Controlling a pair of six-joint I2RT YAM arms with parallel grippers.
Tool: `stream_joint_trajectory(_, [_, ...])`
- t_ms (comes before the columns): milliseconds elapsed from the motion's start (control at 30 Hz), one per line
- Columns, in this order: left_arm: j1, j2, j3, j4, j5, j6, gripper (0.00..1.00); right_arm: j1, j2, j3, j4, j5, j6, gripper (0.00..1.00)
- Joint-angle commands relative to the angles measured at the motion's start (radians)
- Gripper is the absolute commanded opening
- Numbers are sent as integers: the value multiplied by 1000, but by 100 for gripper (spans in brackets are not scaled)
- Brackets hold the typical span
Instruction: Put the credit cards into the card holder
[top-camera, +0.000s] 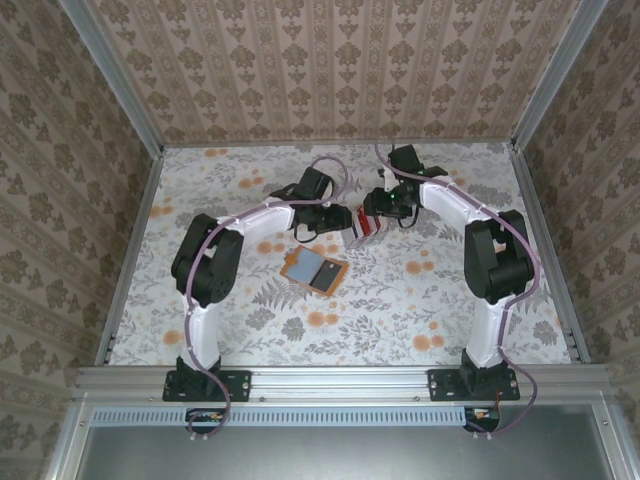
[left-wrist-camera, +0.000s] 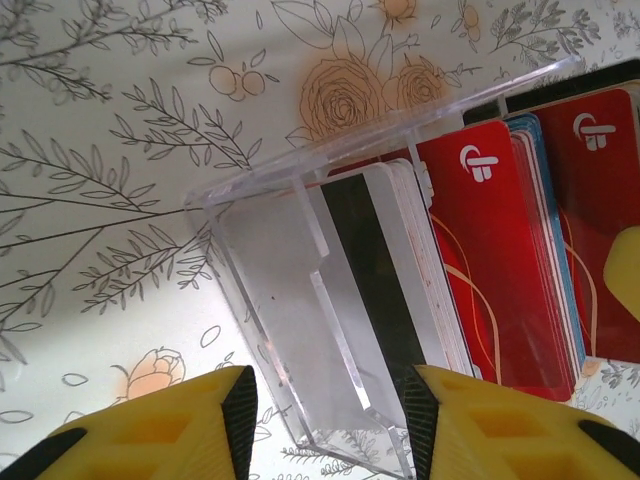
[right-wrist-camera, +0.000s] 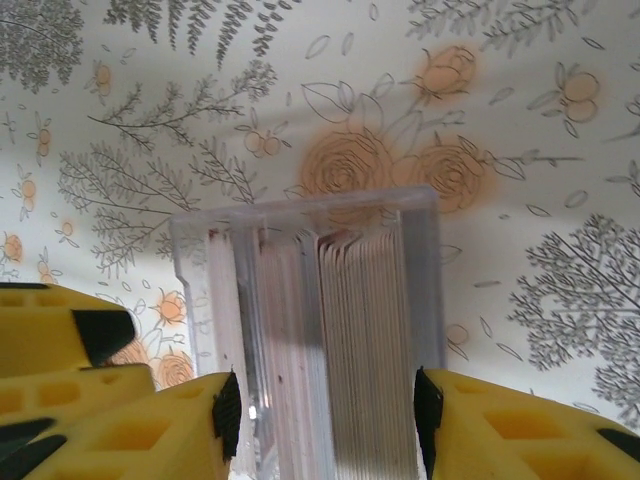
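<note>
Yellow fingers (right-wrist-camera: 500, 440) with black pads, blocky and matte, fill the bottom of the right wrist view. They belong to the right end effector (right-wrist-camera: 325, 410), whose jaws stand at a middling width, open above a clear tray (right-wrist-camera: 310, 210). Packed upright in that tray, edge-on, are the credit cards (right-wrist-camera: 365, 340), thin pale slivers like the pages of a book.

From the left wrist, the left end effector (left-wrist-camera: 330, 410) straddles one corner of the same clear tray (left-wrist-camera: 290, 330). Its jaws are partly spread, and a gap shows between the lower-left pad and the glossy transparent wall, so it grips nothing. Just above it the credit cards (left-wrist-camera: 490, 260) lean toward the upper right: one grey with a black stripe, then glossy red ones with a white logo, with blue edges among them.

From overhead, both arms meet at the red-and-white credit cards (top-camera: 368, 224), just above the centre of the floral tabletop (top-camera: 450, 300). Below and left of them lies another object, flat and orange, with a grey-blue card (top-camera: 322, 268) on it, apart from both end effectors.
</note>
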Motion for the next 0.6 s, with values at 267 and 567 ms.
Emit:
stream_joint_trajectory(267, [-12,55,38,32,58,1,46,32,54,66,-91,54,-30,52])
stream_joint_trajectory(567, [-21,65,26,46,59,-12,46,34,19,52,-97,77,-38,52])
